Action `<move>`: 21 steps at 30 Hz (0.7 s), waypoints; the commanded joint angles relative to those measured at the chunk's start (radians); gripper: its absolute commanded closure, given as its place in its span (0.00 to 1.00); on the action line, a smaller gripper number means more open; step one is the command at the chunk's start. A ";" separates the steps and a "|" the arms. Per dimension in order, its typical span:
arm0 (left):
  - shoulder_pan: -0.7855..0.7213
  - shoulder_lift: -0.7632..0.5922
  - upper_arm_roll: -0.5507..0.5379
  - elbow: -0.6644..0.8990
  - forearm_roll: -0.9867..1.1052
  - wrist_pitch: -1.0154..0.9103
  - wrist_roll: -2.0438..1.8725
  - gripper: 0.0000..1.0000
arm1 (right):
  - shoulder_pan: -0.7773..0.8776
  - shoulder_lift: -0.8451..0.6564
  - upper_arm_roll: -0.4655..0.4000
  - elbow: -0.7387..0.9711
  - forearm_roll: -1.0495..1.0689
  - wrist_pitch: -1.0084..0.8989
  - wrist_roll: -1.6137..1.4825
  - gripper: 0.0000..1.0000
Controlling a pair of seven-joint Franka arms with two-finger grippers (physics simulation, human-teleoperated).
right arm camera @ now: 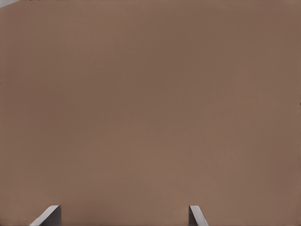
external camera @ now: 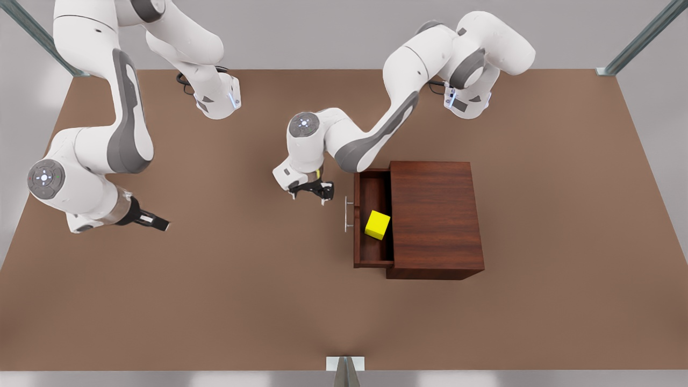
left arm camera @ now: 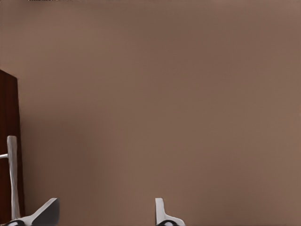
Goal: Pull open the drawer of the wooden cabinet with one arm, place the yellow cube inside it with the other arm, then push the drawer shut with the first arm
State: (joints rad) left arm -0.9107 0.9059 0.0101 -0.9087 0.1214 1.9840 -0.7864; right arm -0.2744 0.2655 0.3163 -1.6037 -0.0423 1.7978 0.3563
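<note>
Cube (external camera: 377, 224) is already in the drawer (external camera: 371, 185) — sitting on the tray floor toward the cabinet side, partly tucked against the cabinet (external camera: 435, 215) front edge, tilted a bit relative to the drawer walls. Drawer is pulled out toward the front view's left, bar handle (external camera: 348, 214) facing the open table (external camera: 215, 301). Left gripper (external camera: 309, 192) hangs just off the handle on that side, not touching it; its wrist view shows the handle (left arm camera: 12, 174) and a strip of dark drawer front at the frame edge, with fingertips (left arm camera: 47, 209) spread wide and nothing between them. Right gripper (external camera: 156, 220) is parked well away at the front view's left over bare table, waiting, jaws also wide and empty, fingertips (right arm camera: 47, 214) in its wrist view. So only the push-shut looks left, and the left arm is the one placed for it. Risks as I read them: gripper sits off the handle's far end rather than its middle, so an off-centre push could skew the drawer and jam it in the rails. Open fingers could hook the bar instead of pressing flat on the panel. A fast shove could slide the cube — it could catch on the cabinet lip if it rides up.
</note>
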 commanded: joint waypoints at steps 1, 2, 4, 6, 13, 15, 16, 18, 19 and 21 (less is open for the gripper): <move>0.000 0.036 0.017 0.002 0.069 0.291 -0.754 0.00 | -0.003 0.001 0.001 0.013 -0.002 0.003 -0.534 0.00; 0.000 0.048 0.028 0.002 0.083 0.297 -0.719 0.00 | -0.005 0.001 0.001 0.013 -0.004 0.003 -0.534 0.00; 0.006 0.051 0.059 -0.001 0.083 0.250 -0.573 0.00 | -0.003 0.001 0.000 0.014 -0.025 0.003 -0.533 0.00; 0.013 0.050 0.064 -0.001 0.081 0.170 -0.452 0.00 | -0.003 0.001 0.001 0.013 -0.024 0.003 -0.533 0.00; 0.012 0.097 0.079 -0.018 0.086 0.061 -0.292 0.00 | -0.003 0.003 0.001 0.013 -0.025 0.003 -0.531 0.00; 0.010 0.094 0.079 -0.025 0.083 0.010 -0.255 0.00 | -0.003 0.003 0.001 0.013 -0.025 0.003 -0.531 0.00; 0.010 0.094 0.079 -0.025 0.084 -0.005 -0.249 0.00 | -0.002 0.003 0.001 0.013 -0.025 0.003 -0.531 0.00; 0.012 0.085 0.080 -0.025 0.087 -0.050 -0.211 0.00 | -0.002 0.003 0.001 0.013 -0.025 0.003 -0.531 0.00; 0.012 0.082 0.080 -0.025 0.089 -0.051 -0.206 0.00 | -0.002 0.003 0.001 0.013 -0.025 0.003 -0.531 0.00; 0.015 0.074 0.082 -0.025 0.087 -0.123 -0.151 0.00 | -0.002 0.003 0.001 0.013 -0.025 0.003 -0.533 0.00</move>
State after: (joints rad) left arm -0.8966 0.9846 0.0913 -0.9346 0.2059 1.9688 -1.0003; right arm -0.2762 0.2695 0.3171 -1.5912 -0.0682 1.8011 -0.0091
